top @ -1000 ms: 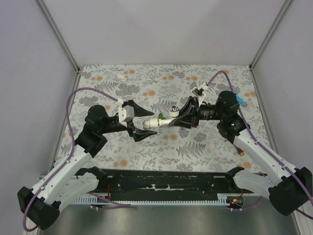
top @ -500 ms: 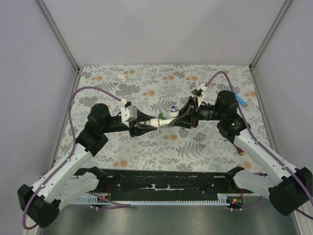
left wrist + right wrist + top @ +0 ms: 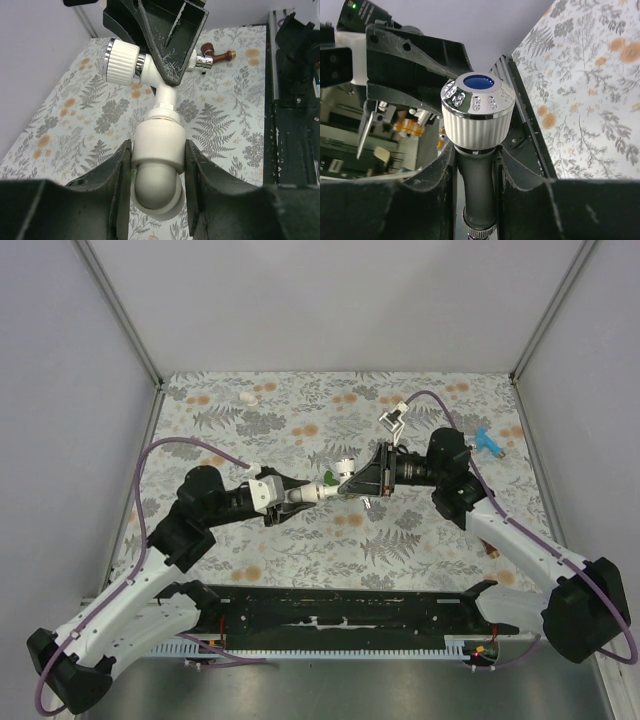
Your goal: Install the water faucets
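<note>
The white faucet (image 3: 122,62) is smooth, ribbed plastic trimmed in shiny chrome-like metal.

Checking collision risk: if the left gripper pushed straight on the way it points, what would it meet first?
Most likely the white faucet, just beyond the elbow fitting that the left gripper clamps; the right gripper holds that faucet.

Faucet (image 3: 122,62) at R end of fitting (image 3: 157,145)

The left gripper (image 3: 158,150) has clamped onto the white elbow fitting (image 3: 156,180)
</note>
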Tool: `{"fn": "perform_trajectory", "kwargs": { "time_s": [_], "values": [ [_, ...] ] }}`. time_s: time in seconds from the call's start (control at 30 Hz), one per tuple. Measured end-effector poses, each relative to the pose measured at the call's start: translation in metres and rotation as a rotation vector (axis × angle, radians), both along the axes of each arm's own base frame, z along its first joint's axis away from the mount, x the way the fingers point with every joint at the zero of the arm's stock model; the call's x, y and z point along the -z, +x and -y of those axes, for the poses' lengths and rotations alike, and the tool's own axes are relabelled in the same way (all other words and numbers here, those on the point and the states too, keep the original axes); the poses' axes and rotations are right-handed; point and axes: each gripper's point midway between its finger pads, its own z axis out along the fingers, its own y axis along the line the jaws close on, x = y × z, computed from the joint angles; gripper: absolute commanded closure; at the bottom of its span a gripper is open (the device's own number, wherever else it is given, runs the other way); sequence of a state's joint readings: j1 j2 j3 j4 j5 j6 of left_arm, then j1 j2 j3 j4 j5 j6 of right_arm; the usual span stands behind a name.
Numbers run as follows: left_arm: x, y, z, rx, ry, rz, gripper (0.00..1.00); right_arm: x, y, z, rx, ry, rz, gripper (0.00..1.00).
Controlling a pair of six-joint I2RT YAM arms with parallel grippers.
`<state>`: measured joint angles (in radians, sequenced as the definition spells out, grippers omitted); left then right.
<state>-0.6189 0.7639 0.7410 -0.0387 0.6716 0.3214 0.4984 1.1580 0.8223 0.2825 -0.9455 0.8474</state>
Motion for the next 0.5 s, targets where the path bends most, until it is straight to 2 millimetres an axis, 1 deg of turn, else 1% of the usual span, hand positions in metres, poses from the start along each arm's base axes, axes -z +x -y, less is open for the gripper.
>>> {"fn": "perform_trajectory", "kwargs": {
  "time_s": [0.07,0.1,0.17,0.2,0.27,0.37,0.5],
  "values": [
    [0.009,0.001,-0.002,-0.022,0.027,-0.001,0.98,0.010,0.001,-0.002,0.006,0.002,-0.069,0.52],
    [0.013,0.002,-0.002,-0.032,0.039,0.002,0.98,0.014,0.001,-0.002,0.011,0.000,-0.094,0.48],
    [0.018,0.006,-0.005,-0.068,0.056,0.018,0.98,0.016,0.010,-0.001,0.065,-0.003,-0.125,0.35],
    [0.018,0.009,-0.007,-0.087,0.058,0.024,0.98,0.016,0.016,0.000,0.097,-0.005,-0.119,0.28],
    [0.016,0.016,-0.013,-0.139,0.052,0.040,0.98,0.015,0.022,0.004,0.143,-0.019,-0.106,0.20],
    [0.011,0.023,-0.018,-0.194,0.034,0.063,0.98,0.011,0.023,0.011,0.188,-0.045,-0.046,0.19],
    [0.003,0.026,-0.019,-0.218,-0.005,0.078,0.98,0.002,0.018,0.018,0.214,-0.049,0.029,0.20]
  ]
}}
